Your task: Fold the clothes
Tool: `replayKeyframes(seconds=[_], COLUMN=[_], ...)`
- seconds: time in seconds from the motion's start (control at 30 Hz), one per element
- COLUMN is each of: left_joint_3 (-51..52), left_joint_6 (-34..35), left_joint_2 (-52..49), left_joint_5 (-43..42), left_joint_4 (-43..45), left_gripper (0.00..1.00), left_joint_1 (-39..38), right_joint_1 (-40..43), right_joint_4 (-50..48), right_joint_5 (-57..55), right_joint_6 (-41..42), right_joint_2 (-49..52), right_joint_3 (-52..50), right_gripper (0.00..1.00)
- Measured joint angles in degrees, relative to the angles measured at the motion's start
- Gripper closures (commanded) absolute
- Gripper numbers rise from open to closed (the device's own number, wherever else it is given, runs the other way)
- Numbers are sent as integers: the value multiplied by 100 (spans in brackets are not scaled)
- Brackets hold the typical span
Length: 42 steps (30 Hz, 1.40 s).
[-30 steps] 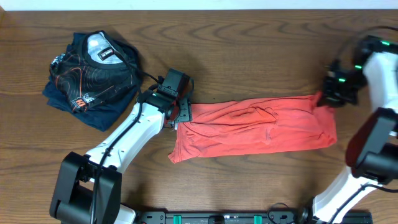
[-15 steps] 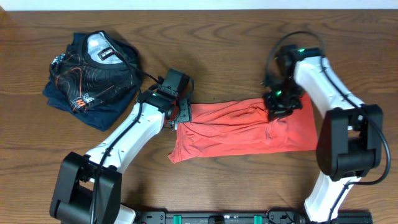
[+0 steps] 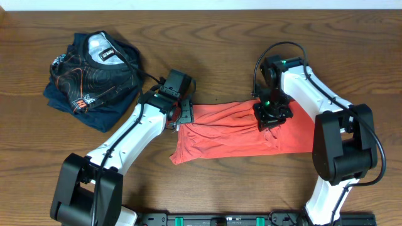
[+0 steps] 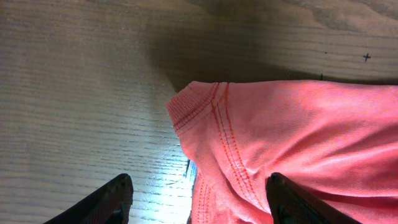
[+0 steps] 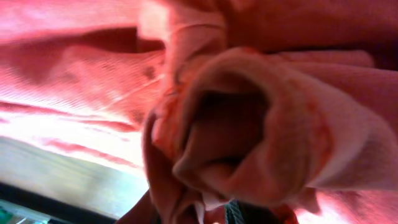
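Coral cloth fills the right wrist view: a bunched, rolled lump of the shirt (image 5: 249, 124) sits right against the lens. Hardly any finger shows, so I cannot tell whether those jaws are pinching it or have let go.

In the left wrist view the left gripper (image 4: 198, 200) has its jaws spread wide, one tip on each side of the shirt's hemmed corner. Nothing is clamped.

From overhead the shirt lies across the middle of the frame as one long, creased band. The left gripper is at its left end, and the right gripper (image 3: 271, 117) is on top of it, right of centre.

My reading is that the lengthwise folds are made, while the crosswise fold is only begun or not yet settled. The lower left corner flares out, the right part is rumpled, and the ends have not met.

Below the band there is a strip of bare table (image 3: 251, 188) before the arm bases, narrow but usable. Above it the wood runs open to the top edge, which is the better side for swinging an arm.

At upper left lies the navy garment (image 3: 94, 72), well apart from the shirt but just beside the left forearm — a wide sweep there could catch it.
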<state>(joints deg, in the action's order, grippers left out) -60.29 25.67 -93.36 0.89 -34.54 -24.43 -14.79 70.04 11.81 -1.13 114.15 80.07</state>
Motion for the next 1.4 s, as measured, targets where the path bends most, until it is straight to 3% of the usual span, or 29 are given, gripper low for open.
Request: replayKeyframes(seconds=[0.33,0.67,1.1,1.27,1.4], left_joint_3=[0,0,0,-2,0], left_joint_6=[0,0,0,0,-2], left_joint_2=[0,0,0,0,0], left_joint_5=[-2,0,0,0,0], left_joint_4=[0,2,2,0,-2], left_gripper=[29,29,29,29,28], left_joint_1=[0,0,0,0,0], right_joint_1=[-13,361,-503,-826,-754], right_joint_4=[125,210,-804,-1032,-925], right_joint_5=[627,-973,-514,-199,-597], right_joint_6=[-588,461,678,686,859], right_joint_2=[-754,-1067,-1064,-1071,-1191], right_joint_3=[131,129,-1368,-1408,-1198], right_gripper=[69,75,75,73,70])
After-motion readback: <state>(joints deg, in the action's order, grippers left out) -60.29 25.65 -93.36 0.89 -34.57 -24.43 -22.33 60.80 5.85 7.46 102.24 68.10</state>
